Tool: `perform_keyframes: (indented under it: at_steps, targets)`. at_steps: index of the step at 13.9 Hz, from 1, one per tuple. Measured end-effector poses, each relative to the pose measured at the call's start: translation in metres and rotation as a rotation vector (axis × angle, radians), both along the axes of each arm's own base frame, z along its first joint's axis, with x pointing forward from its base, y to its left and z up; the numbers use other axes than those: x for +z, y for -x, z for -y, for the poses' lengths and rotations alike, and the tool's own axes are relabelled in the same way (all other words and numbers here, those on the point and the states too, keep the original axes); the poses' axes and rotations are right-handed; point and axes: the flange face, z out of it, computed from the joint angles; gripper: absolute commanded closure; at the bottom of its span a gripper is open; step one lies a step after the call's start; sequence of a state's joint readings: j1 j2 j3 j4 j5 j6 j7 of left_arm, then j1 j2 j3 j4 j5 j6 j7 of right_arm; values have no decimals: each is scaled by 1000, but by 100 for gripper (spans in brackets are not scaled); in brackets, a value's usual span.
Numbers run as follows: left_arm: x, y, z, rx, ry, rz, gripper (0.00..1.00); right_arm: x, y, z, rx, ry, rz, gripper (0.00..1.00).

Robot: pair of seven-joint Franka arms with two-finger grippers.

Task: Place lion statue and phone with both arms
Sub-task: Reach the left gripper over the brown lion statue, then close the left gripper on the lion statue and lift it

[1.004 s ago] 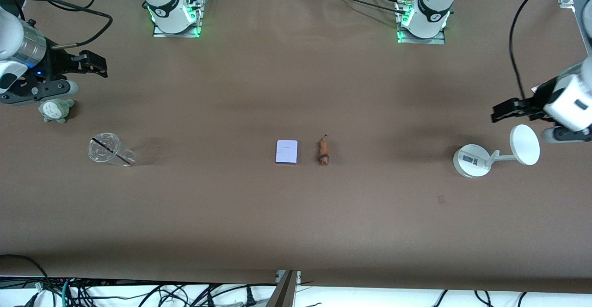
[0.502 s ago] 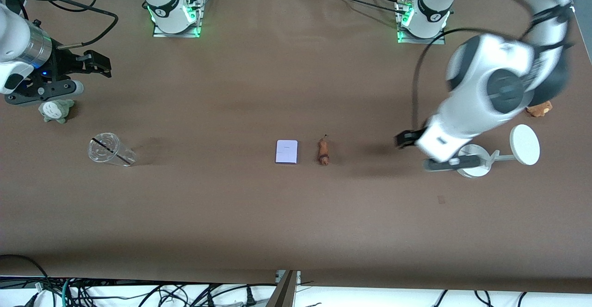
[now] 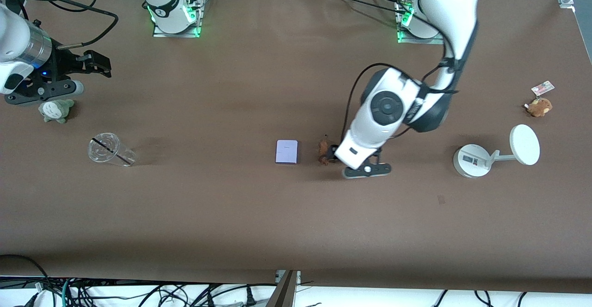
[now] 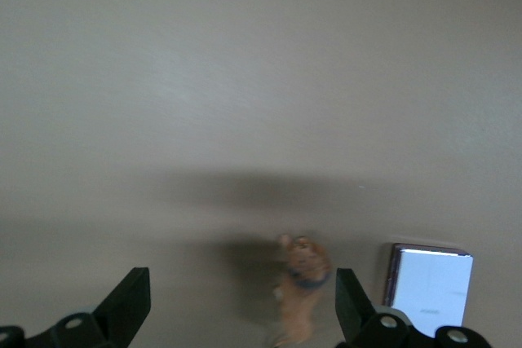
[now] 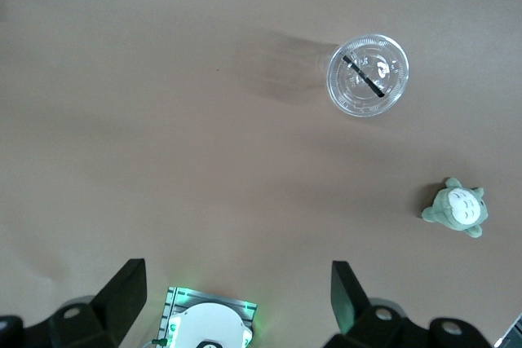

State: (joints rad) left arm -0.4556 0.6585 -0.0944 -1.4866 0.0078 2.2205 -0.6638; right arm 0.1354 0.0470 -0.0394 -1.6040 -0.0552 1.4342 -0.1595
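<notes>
The lion statue (image 3: 322, 150), a tiny orange-brown figurine, lies at the table's middle. The pale lavender phone (image 3: 286, 151) lies flat beside it, toward the right arm's end. My left gripper (image 3: 333, 152) is still above the table, coming down toward the lion statue, open. In the left wrist view (image 4: 241, 303) the lion statue (image 4: 302, 291) lies between its fingers, close to one finger (image 4: 349, 299), and the phone (image 4: 428, 287) lies just outside that finger. My right gripper (image 3: 95, 64) waits open and empty over the right arm's end of the table, and it also shows in the right wrist view (image 5: 236, 303).
A grey-green plush (image 3: 56, 110) sits under the right arm's wrist, and a clear plastic cup (image 3: 110, 150) is nearer the camera. At the left arm's end stand a white round stand (image 3: 472, 160) with a disc and a brown plush (image 3: 539, 106) with a card tag.
My left arm has swept from its end of the table to the middle and is lowering its open gripper toward the lion statue. My right arm has hardly moved.
</notes>
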Motion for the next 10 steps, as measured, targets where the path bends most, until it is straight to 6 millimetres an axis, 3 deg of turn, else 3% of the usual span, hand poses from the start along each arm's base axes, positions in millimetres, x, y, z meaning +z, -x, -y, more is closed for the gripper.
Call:
perform_keyframes:
  at_steps: [5, 10]
  targets:
    - [-46, 34, 49, -23, -87, 4, 0, 0, 0, 1, -1, 0, 0, 0]
    - [-79, 40, 61, -44, -120, 48, 0, 0, 0, 1, -2, 0, 0, 0]
